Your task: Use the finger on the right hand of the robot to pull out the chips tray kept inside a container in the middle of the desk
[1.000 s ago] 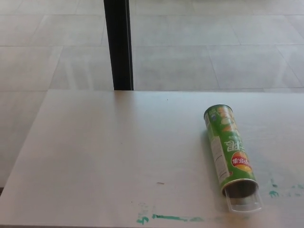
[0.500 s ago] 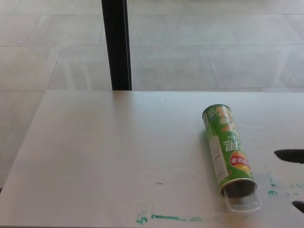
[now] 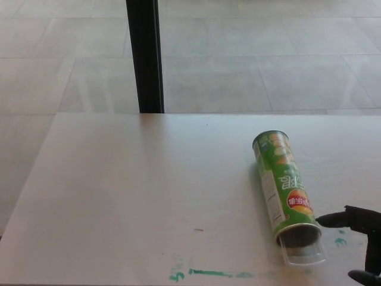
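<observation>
A green chips can (image 3: 283, 186) lies on its side on the pale desk (image 3: 137, 190), right of the middle, with its open mouth toward me. A clear plastic tray (image 3: 303, 253) sticks a little way out of that mouth. My right hand (image 3: 364, 241) enters at the right edge, black, fingers apart. One fingertip (image 3: 324, 221) points left and sits just beside the can's rim near the mouth; I cannot tell if it touches. Another fingertip shows at the bottom right corner. The left hand does not show.
A black post (image 3: 144, 56) stands behind the desk's far edge, with tiled floor beyond. Green paint marks (image 3: 214, 273) run along the near edge of the desk, and more smudges lie right of the can.
My right hand has come in from the right edge and moved left until a fingertip is next to the can's mouth. The can and tray have not moved.
</observation>
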### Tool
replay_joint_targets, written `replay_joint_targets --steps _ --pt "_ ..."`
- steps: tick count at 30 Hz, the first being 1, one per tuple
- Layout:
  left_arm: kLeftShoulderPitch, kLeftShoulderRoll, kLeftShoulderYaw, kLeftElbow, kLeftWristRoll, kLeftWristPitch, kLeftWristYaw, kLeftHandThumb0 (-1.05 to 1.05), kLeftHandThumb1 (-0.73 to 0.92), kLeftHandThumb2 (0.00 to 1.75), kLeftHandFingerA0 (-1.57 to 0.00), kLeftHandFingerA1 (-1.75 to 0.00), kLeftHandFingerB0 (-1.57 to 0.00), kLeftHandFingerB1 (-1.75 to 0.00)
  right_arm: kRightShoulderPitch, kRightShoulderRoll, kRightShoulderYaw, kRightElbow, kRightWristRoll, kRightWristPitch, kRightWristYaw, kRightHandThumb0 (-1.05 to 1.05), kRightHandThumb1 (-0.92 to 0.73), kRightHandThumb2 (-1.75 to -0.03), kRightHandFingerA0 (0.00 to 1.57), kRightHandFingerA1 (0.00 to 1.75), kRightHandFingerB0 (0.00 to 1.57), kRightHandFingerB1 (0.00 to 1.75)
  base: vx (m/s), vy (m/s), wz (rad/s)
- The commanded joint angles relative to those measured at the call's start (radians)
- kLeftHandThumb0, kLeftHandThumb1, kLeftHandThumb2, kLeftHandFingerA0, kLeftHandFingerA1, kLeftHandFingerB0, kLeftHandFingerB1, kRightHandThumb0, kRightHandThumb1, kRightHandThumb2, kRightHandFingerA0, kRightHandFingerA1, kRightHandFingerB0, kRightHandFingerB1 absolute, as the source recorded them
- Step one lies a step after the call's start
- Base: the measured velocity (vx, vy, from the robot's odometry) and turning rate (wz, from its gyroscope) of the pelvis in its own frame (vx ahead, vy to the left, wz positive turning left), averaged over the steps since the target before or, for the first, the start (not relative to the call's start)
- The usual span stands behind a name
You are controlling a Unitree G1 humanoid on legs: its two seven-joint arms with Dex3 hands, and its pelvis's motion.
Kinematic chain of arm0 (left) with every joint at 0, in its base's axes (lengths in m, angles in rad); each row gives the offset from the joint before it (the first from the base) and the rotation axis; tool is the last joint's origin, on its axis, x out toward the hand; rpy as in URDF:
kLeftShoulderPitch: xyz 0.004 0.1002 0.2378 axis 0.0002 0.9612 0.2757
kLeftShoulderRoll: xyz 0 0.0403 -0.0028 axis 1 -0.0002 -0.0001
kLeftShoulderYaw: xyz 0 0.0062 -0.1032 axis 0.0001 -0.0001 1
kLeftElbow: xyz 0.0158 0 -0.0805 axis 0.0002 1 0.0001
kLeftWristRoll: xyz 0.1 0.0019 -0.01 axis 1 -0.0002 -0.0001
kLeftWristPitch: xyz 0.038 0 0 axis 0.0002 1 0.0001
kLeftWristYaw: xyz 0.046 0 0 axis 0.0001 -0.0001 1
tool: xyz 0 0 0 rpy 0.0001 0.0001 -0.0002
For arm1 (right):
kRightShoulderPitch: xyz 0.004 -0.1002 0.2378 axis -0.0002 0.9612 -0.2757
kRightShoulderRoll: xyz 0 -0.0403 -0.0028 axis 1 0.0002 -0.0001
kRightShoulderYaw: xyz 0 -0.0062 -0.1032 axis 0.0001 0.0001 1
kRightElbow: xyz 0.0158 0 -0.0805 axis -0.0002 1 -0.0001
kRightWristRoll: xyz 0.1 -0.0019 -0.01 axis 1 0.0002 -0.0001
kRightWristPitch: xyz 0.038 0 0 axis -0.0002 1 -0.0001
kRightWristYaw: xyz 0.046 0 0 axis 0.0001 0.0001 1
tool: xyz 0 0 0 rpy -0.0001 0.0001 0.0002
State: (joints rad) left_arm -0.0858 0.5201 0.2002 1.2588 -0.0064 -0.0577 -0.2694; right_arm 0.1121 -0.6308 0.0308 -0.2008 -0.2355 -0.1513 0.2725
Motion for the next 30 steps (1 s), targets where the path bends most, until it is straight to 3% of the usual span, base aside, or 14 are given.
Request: replay_joint_targets --steps 1,19,30 --pt "0.009 0.026 -0.006 -0.005 0.005 -0.009 -0.014 -0.49 0.73 0.62 -0.59 -0.65 -0.54 -0.54 -0.033 -0.024 0.031 0.042 -0.088 -0.012 0.018 -0.06 -0.55 -0.58 0.85 1.29 0.41 0.45 0.00 0.000 0.00" --pt "-0.006 0.019 -0.009 0.001 0.004 -0.009 -0.008 -0.49 0.72 0.61 -0.60 -0.64 -0.56 -0.54 -0.149 -0.014 0.150 0.119 -0.274 0.001 0.003 -0.09 -0.53 -0.56 0.87 1.25 0.45 0.46 0.00 0.000 0.00" --pt "-0.022 0.019 -0.010 0.007 0.002 0.007 -0.007 -0.48 0.72 0.61 -0.59 -0.63 -0.52 -0.52 -0.157 0.017 0.232 0.154 -0.393 0.023 -0.024 -0.16 -0.54 -0.56 0.92 1.02 0.45 0.45 0.00 0.000 0.00"
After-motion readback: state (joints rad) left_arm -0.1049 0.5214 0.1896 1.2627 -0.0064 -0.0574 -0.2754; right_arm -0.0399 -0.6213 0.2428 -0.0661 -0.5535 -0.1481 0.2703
